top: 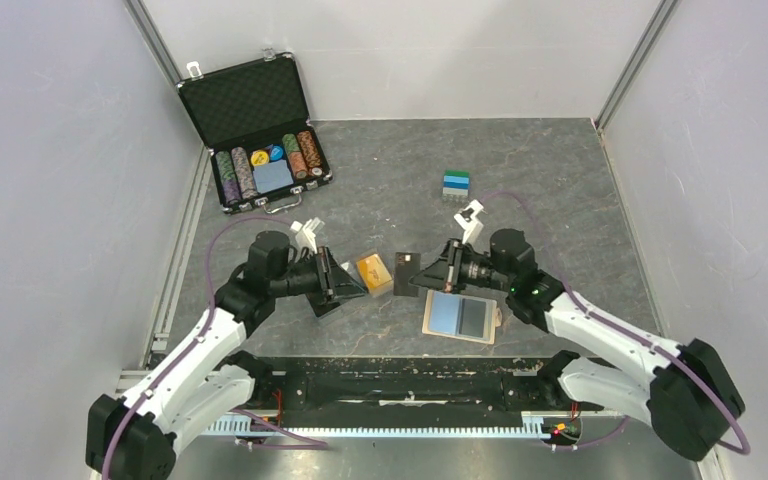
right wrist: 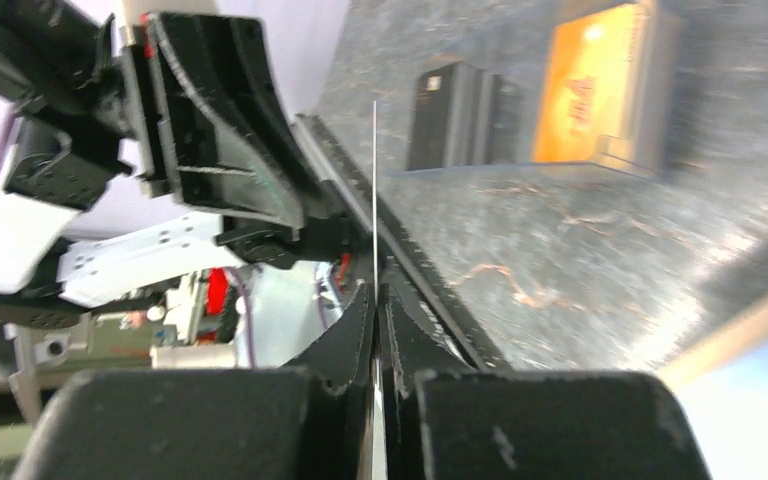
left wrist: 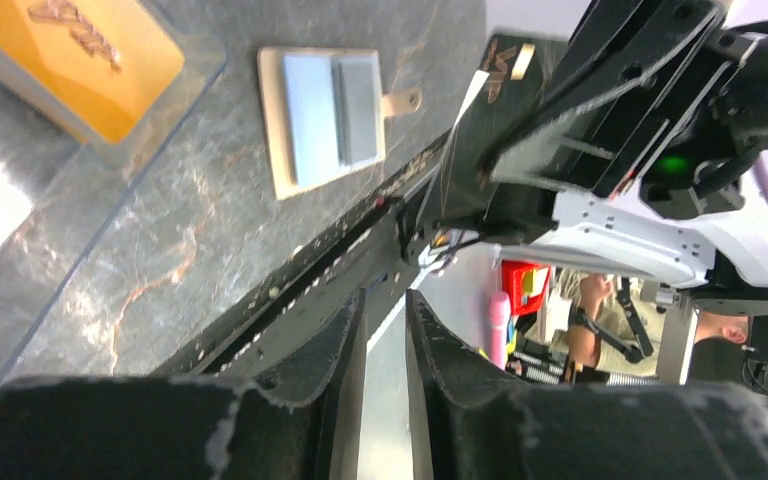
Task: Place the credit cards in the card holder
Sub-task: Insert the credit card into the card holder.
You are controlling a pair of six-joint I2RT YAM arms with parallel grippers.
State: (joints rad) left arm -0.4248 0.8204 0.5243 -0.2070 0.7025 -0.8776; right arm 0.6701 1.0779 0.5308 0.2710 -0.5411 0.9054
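The tan card holder (top: 430, 322) lies open on the table near the front edge, with a blue card (top: 447, 315) and a grey card (top: 474, 318) in its slots. It also shows in the left wrist view (left wrist: 273, 150). My right gripper (top: 424, 275) is shut on a dark credit card (top: 405, 270) and holds it on edge above the table, left of the holder. The right wrist view shows this card edge-on (right wrist: 375, 200) between the fingers (right wrist: 377, 295). The left wrist view shows its dark face with a gold mark (left wrist: 490, 110). My left gripper (top: 348, 287) faces it, slightly open and empty (left wrist: 385, 310).
A clear plastic case (top: 355, 268) holding a small orange box (top: 373, 272) sits between the grippers. An open black chip case (top: 260, 135) stands at the back left. A small blue, green and white stack (top: 455, 185) is at the back middle. A black rail (top: 400, 380) runs along the front edge.
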